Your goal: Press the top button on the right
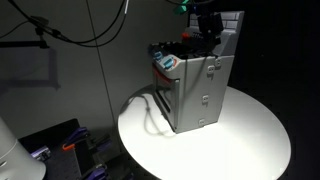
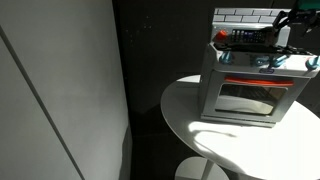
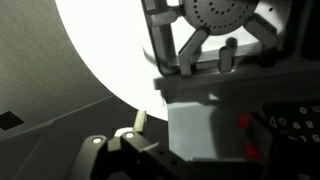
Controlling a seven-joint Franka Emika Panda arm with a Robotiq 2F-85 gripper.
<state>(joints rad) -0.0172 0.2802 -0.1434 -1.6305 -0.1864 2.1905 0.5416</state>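
Observation:
A silver toaster oven (image 1: 196, 92) stands on the round white table (image 1: 250, 135); it also shows in an exterior view (image 2: 245, 92). My gripper (image 1: 206, 28) hangs just above the oven's top, near its back corner, and shows at the frame edge in an exterior view (image 2: 296, 20). In the wrist view my gripper (image 3: 207, 66) has its fingers spread wide apart, with nothing between them. Below it lie the oven's grey top (image 3: 200, 125) and two small red buttons (image 3: 243, 122) on a dark panel at the right. The fingertips are apart from the buttons.
Dark stovetop grates are on the oven's top (image 1: 178, 50). A dark wall and a white tiled strip (image 2: 240, 14) stand behind. The table's edge (image 3: 100, 80) drops to a dark floor. Cables hang at the left (image 1: 90, 30).

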